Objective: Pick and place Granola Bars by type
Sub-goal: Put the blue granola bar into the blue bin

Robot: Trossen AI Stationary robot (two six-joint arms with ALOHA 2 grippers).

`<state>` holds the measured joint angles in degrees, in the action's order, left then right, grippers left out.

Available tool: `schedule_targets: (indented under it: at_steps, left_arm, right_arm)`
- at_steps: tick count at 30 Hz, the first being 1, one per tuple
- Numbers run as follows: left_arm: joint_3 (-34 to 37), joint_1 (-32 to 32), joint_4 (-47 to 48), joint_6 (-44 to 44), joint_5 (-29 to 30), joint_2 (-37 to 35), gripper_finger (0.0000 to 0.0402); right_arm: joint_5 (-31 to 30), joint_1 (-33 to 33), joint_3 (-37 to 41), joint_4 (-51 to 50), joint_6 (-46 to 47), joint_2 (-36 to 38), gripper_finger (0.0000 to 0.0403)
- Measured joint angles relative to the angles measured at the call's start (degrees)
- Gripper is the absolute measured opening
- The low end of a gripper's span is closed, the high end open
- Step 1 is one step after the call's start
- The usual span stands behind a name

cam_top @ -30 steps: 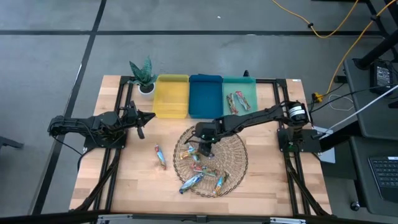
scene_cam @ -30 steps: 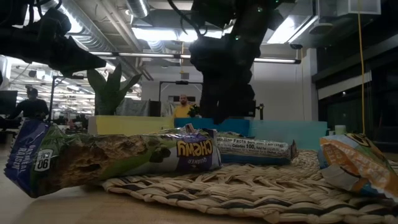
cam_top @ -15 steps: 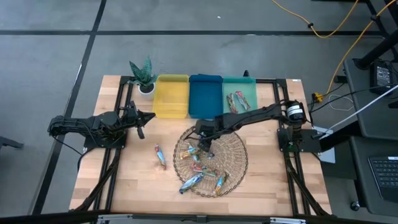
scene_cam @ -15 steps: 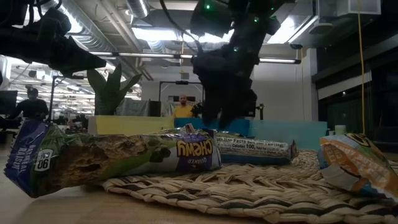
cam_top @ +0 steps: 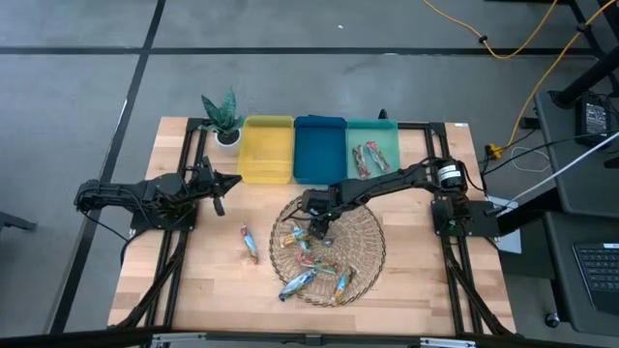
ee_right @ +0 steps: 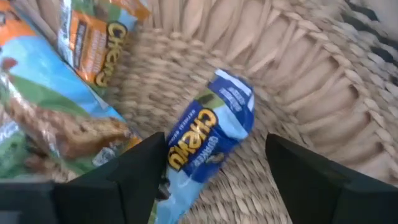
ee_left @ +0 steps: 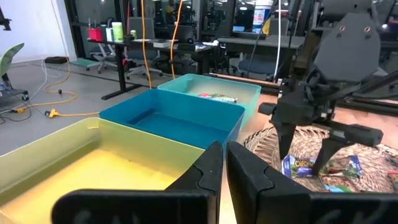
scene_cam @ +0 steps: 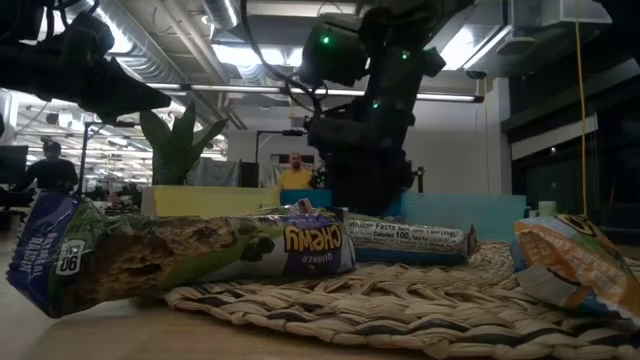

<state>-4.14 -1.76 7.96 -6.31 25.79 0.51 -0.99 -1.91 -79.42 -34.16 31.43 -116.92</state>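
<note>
Several granola bars lie in the round woven basket [cam_top: 363, 253]. My right gripper [ee_right: 211, 180] is open and low over the basket's far left part [cam_top: 317, 230]. Its fingers stand on either side of a blue bar [ee_right: 211, 134] that lies flat on the weave; I cannot tell whether they touch it. Orange bars [ee_right: 93, 37] lie beside it. Two or three bars lie in the teal bin [cam_top: 369, 157], and one bar [cam_top: 250, 242] lies on the table left of the basket. My left gripper [ee_left: 222, 168] is shut and empty at the table's left [cam_top: 218, 188].
Yellow [cam_top: 266, 150], blue [cam_top: 319, 150] and teal [cam_top: 387, 140] bins stand in a row at the far edge. A small potted plant [cam_top: 222, 116] stands left of the yellow bin. In the low view a blue bar [scene_cam: 190, 255] and an orange one [scene_cam: 570, 265] lie close to the camera.
My right gripper has gone down into the basket, toward the blue bar, and stays open. The bars have not moved.
</note>
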Motion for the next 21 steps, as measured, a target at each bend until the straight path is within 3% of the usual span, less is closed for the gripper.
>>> schedule_targets:
  at_steps: [5, 16, 21]
  left_arm:
    - [0.0, 0.0, 0.0, 0.0, 0.0, 0.0, 0.0016]
    - [0.0, 0.0, 0.0, 0.0, 0.1, 0.0, 0.0016]
    - [0.0, 0.0, 0.0, 0.0, 0.0, 0.0, 0.0016]
  right_arm:
    - [0.6, 0.1, 0.0, -0.2, -0.1, -0.1, 0.0258]
    - [1.5, 0.3, 0.0, -0.5, -0.2, 0.1, 0.0090]
    - [3.9, 0.3, 0.0, -1.2, -0.5, 1.1, 0.0057]
